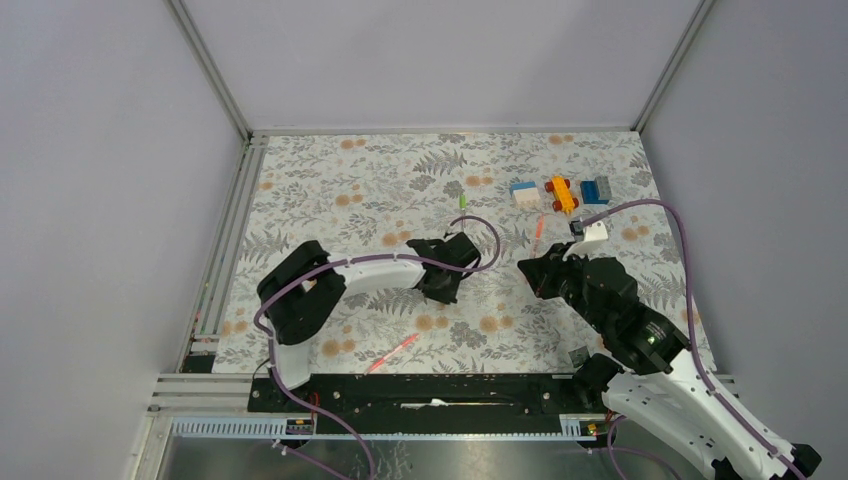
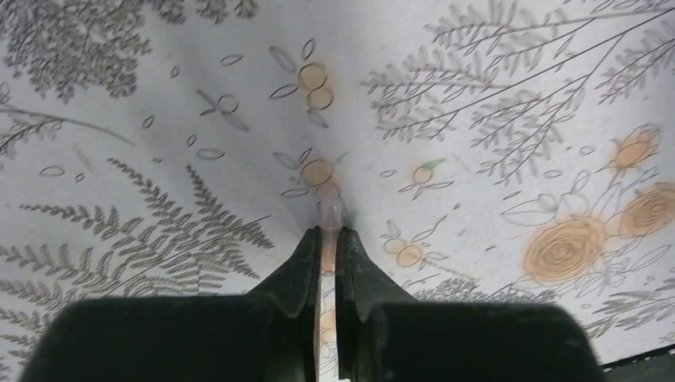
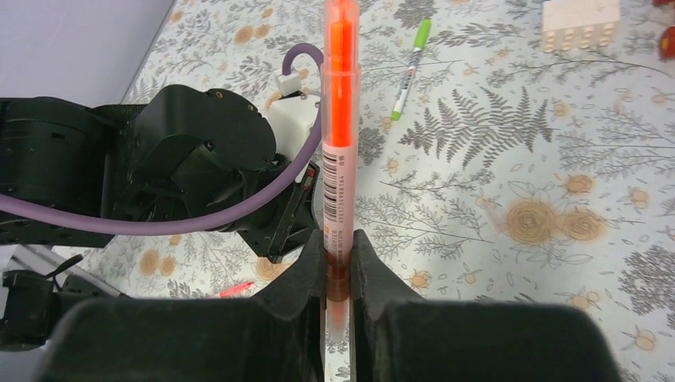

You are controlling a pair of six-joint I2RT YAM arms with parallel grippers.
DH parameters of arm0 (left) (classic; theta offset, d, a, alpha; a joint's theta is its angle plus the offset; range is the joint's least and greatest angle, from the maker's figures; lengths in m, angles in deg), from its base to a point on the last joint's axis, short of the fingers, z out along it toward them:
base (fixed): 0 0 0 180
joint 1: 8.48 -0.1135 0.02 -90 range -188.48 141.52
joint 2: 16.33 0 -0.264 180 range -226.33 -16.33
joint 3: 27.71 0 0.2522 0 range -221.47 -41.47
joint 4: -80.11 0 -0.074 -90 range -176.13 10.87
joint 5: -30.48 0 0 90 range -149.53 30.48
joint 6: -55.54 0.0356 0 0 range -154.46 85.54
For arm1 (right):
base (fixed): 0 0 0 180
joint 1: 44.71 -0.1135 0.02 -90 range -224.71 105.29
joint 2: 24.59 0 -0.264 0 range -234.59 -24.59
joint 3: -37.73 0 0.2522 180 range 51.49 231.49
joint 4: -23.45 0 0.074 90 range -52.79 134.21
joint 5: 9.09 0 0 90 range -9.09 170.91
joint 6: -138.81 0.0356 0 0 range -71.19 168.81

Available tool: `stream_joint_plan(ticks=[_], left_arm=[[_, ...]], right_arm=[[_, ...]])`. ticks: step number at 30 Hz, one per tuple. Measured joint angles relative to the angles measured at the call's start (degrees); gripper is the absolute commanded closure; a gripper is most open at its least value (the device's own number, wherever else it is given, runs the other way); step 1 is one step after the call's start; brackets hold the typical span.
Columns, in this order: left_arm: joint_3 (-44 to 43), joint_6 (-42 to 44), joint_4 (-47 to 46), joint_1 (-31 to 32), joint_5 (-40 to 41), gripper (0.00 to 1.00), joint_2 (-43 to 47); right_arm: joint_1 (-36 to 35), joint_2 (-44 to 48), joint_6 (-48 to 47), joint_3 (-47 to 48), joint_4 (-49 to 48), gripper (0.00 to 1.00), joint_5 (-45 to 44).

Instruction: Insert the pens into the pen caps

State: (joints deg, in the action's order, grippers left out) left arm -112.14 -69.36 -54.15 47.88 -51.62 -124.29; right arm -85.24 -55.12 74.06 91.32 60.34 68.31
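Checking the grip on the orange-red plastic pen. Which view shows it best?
Right wrist: the orange-red plastic pen looks large, barcode visible, clamped in the right end effector. Top external shows only a thin pink sliver; left wrist does not show it.

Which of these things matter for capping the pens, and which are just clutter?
Job: orange pen, in the right gripper; small cap, in the left gripper; white pen with green end; loose pink pen.
Lying about: white block; yellow-red toy; blue block.
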Motion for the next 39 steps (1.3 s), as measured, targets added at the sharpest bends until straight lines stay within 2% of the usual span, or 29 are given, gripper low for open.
stream_joint_plan(ticks=[8,15,20,25,33,39], left_arm=[[7.3,1.95,-0.85,-1.99,-0.26,1.0,6.86],[12.72,3.17,-4.57,-5.9,-2.54,1.0,21.59],[16.2,3.13,-11.15,-12.31,-10.08,1.0,31.56],[19.52,2.89,-16.24,-17.38,-15.74,1.0,35.93],[25.73,1.36,-27.87,-19.74,-23.26,1.0,44.22],[30.36,-2.58,-42.03,-20.48,-26.29,1.0,49.11]], right_arm=[[0.04,-2.01,-1.6,-3.85,-8.11,1.0,7.96],[0.09,-5.9,-3.56,-5.18,-15.43,1.0,14.88],[0.09,-8.87,-4.79,-5.29,-20.31,1.0,18.8],[0.09,-12.55,-5.09,-5.29,-24.76,1.0,21.79],[0.09,-16.79,-3.91,-5.29,-29.9,1.0,24.98],[0.09,-18.67,-1.38,-5.33,-34.75,1.0,28.22]])
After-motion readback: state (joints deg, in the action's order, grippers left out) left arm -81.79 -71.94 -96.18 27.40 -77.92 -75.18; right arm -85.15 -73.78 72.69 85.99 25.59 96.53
